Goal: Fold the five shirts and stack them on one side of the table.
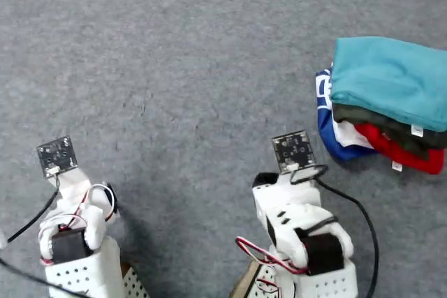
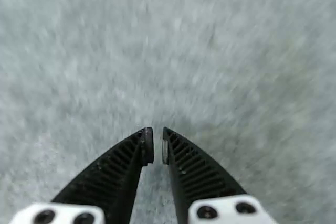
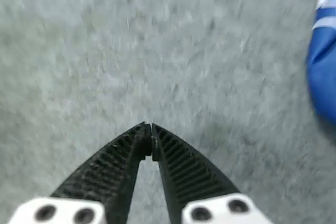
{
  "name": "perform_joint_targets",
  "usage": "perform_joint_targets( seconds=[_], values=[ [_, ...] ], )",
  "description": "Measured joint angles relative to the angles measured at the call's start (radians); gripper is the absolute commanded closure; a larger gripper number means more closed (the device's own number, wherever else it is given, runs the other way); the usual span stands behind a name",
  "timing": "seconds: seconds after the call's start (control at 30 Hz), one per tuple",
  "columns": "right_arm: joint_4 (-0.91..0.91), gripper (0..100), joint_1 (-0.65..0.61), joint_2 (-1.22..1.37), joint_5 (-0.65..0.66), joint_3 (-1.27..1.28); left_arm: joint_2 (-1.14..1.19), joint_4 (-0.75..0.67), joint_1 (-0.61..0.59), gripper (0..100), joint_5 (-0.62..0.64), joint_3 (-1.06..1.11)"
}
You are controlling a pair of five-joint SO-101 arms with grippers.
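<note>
The left gripper (image 2: 158,146) and right gripper (image 3: 147,141) were closed and empty above the gray table (image 1: 174,88). The shirt pile (image 1: 387,102) was cut off at 1 side.

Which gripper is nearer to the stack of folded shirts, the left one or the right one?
Right. The right gripper is over the table near the stack of shirts; the left gripper is over the opposite side, much farther away.

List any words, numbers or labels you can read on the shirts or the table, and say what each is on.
No text here can be read.
Blue shirt: white print, partly covered by the pile and too blurred to read.
White tags at the pile's edge: too small to read.
</note>
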Motion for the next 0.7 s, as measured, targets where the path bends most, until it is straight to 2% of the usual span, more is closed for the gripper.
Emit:
perform_joint_targets(
  seconds=[0.27,0.7],
  values=[
    [-0.041,99.5,-0.002,0.0,0.0,0.184,0.002,-0.018,0.0,95,0.006,0.049],
    [-0.044,99.5,-0.002,0.0,0.0,0.203,-0.002,-0.028,0.0,95,0.006,0.052]
  ],
)
